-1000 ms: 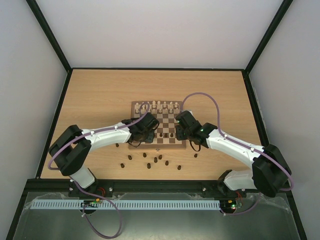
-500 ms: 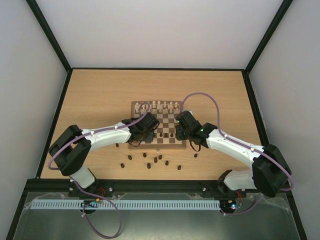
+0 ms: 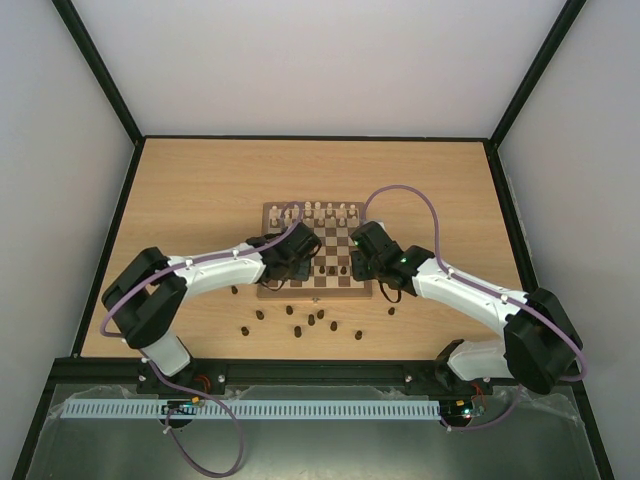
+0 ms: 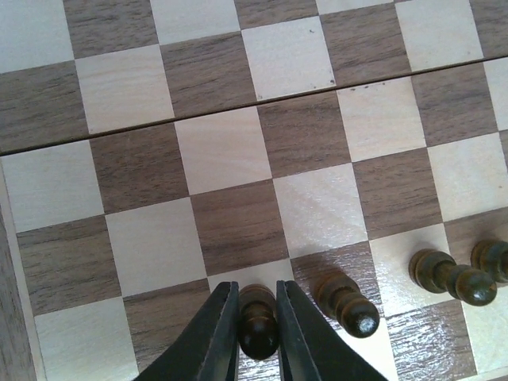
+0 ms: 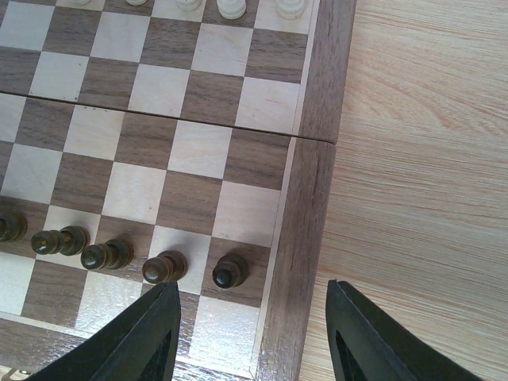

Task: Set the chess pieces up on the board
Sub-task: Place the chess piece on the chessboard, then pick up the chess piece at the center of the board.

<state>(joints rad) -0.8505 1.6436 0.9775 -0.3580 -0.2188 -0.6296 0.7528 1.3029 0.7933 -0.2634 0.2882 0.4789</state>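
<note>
The board (image 3: pixel 322 226) lies mid-table. My left gripper (image 3: pixel 298 250) is over its left part, shut on a dark brown pawn (image 4: pixel 258 321) that stands upright between the fingers over a cream square. I cannot tell whether its base touches. Another dark pawn (image 4: pixel 346 302) stands one square to its right, and two more (image 4: pixel 448 278) further right. My right gripper (image 5: pixel 258 333) is open and empty over the board's near right corner (image 5: pixel 298 238). A row of dark pawns (image 5: pixel 164 267) ends at a pawn (image 5: pixel 228 272) just ahead of its jaws.
Cream-white pieces (image 3: pixel 315 210) line the board's far rows and show at the top of the right wrist view (image 5: pixel 230 6). Several loose dark pieces (image 3: pixel 311 321) lie on the table in front of the board, with one at the right (image 3: pixel 392 310) and one at the left (image 3: pixel 235 291).
My left gripper has moved a little to the right and farther over the board, still holding the pawn. The right arm has not moved.
</note>
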